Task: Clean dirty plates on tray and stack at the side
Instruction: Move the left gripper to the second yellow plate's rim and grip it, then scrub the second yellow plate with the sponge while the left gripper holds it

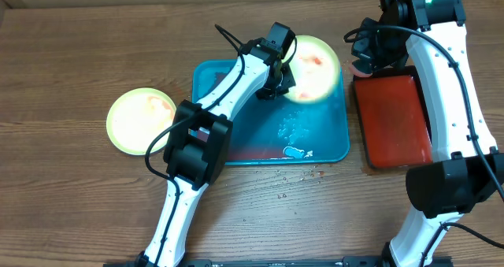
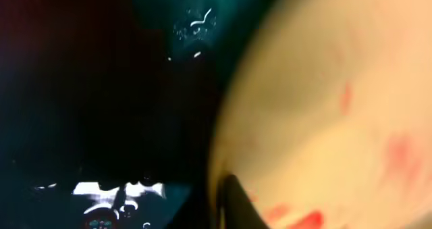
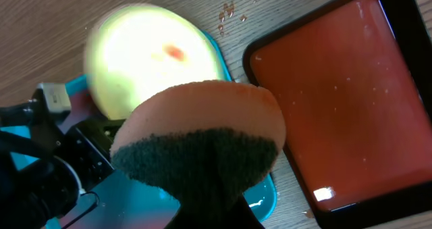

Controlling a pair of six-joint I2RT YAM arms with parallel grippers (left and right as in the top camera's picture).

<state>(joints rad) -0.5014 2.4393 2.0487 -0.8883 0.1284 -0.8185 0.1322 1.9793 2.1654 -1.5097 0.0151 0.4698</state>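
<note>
My left gripper [image 1: 277, 79] reaches over the turquoise tray [image 1: 236, 141] and is shut on the rim of a yellow-green plate [image 1: 316, 68], which it holds tilted at the tray's far right corner. In the left wrist view a dark finger [image 2: 233, 203] lies over the edge of that sauce-smeared plate [image 2: 324, 107]. My right gripper [image 1: 368, 53] hovers just right of the plate, shut on an orange sponge with a dark green scouring side [image 3: 202, 138]. A second yellow-green plate [image 1: 142, 121] lies on the table left of the tray. The light blue plate is out of view.
A dark red tray with a black rim [image 1: 394, 119] sits on the table right of the turquoise tray. Water and foam spots [image 1: 295, 150] lie on the turquoise tray's near part, and droplets dot the wood in front of it.
</note>
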